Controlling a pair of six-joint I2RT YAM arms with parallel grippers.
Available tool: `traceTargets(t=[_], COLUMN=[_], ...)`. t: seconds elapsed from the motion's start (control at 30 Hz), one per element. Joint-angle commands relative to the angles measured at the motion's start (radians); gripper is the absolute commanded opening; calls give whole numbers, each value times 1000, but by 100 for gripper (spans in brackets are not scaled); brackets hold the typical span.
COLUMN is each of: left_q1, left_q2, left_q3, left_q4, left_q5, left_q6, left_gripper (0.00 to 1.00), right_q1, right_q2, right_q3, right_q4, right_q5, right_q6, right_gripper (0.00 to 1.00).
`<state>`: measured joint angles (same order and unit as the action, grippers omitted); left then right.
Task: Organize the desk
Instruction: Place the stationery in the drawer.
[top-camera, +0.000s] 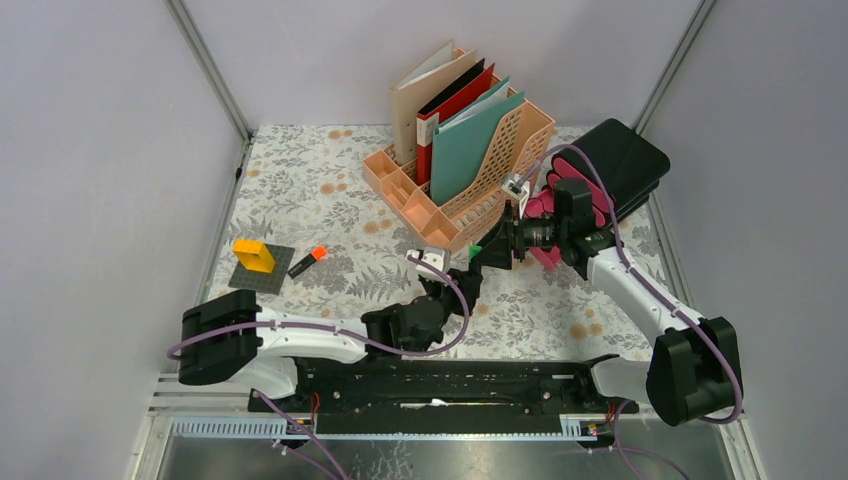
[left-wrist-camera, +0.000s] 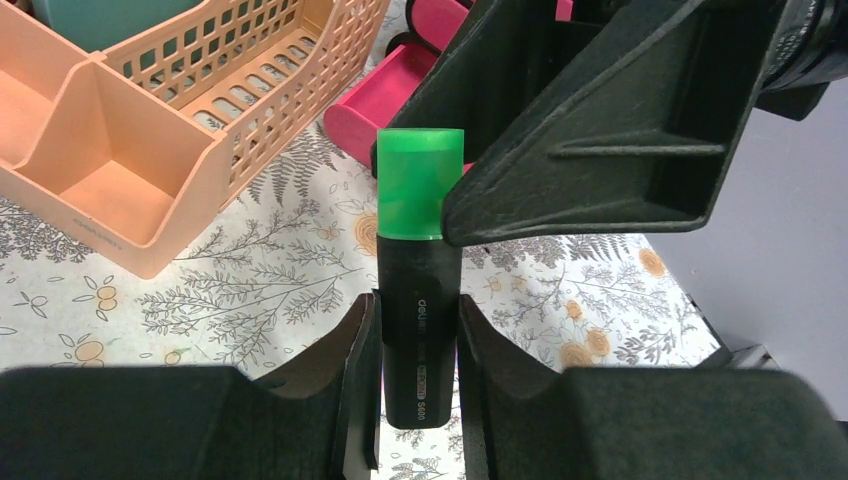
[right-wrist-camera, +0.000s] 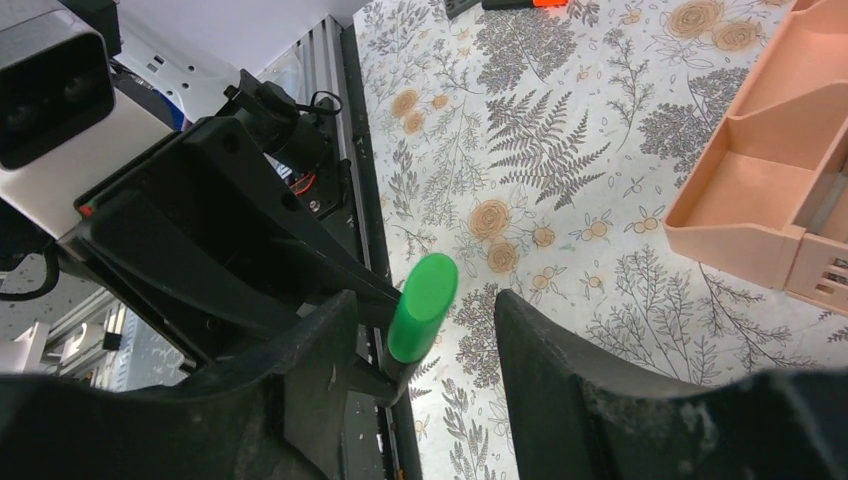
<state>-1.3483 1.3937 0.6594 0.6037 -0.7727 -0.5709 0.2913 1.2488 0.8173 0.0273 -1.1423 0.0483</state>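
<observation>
The desk (top-camera: 320, 190) is a tabletop under a whitish cloth with grey leaves and orange-brown flowers. My left gripper (left-wrist-camera: 418, 330) is shut on the black body of a green-capped highlighter (left-wrist-camera: 419, 260) and holds it above the cloth. My right gripper (right-wrist-camera: 425, 330) is open, its jaws on either side of the green cap (right-wrist-camera: 423, 305) without closing on it. In the top view the two grippers meet at the highlighter (top-camera: 476, 251), just in front of the peach file rack (top-camera: 470, 205).
The rack holds upright folders (top-camera: 455, 115). A pink object (top-camera: 545, 210) and a black case (top-camera: 625, 160) lie at the right. At the left are an orange-capped highlighter (top-camera: 308, 260) and a yellow block (top-camera: 254, 256) on a dark square (top-camera: 262, 272).
</observation>
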Motion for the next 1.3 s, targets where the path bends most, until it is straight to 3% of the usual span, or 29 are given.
traceTargets(t=[0.0, 0.07, 0.23, 0.33, 0.53, 0.7, 0.8, 0.93, 1.07, 1.27], left_q1=[-9, -10, -11, -11, -11, -11, -9, -1, 13, 41], left_q2=[30, 41, 47, 42, -24, -148, -241, -324, -390, -483], left_q3=[63, 70, 76, 71, 13, -76, -139, -193, -228, -307], left_q4=[5, 4, 3, 2, 3, -49, -78, -173, -280, -273], left_q5=[-43, -36, -34, -26, 33, 15, -16, -73, -125, -133], left_q6=[20, 24, 29, 34, 76, 101, 117, 108, 67, 35], left_gripper=[0, 0, 0, 26, 71, 97, 99, 99, 99, 99], right_q1=[31, 39, 53, 54, 52, 13, -13, -33, -60, -104], right_q2=[15, 23, 51, 57, 17, -28, -59, -98, -120, -39], right_q3=[13, 15, 35, 58, 92, 125, 130, 111, 49, 4], right_q4=[-12, -17, -69, -114, -207, -286, -302, -250, -103, 62], right_q5=[13, 17, 17, 13, 55, 154, 289, 654, 927, 1199], right_q6=[-21, -22, -42, -88, -198, -297, -339, -364, -278, -72], right_gripper=[56, 50, 17, 0, 0, 0, 0, 0, 0, 0])
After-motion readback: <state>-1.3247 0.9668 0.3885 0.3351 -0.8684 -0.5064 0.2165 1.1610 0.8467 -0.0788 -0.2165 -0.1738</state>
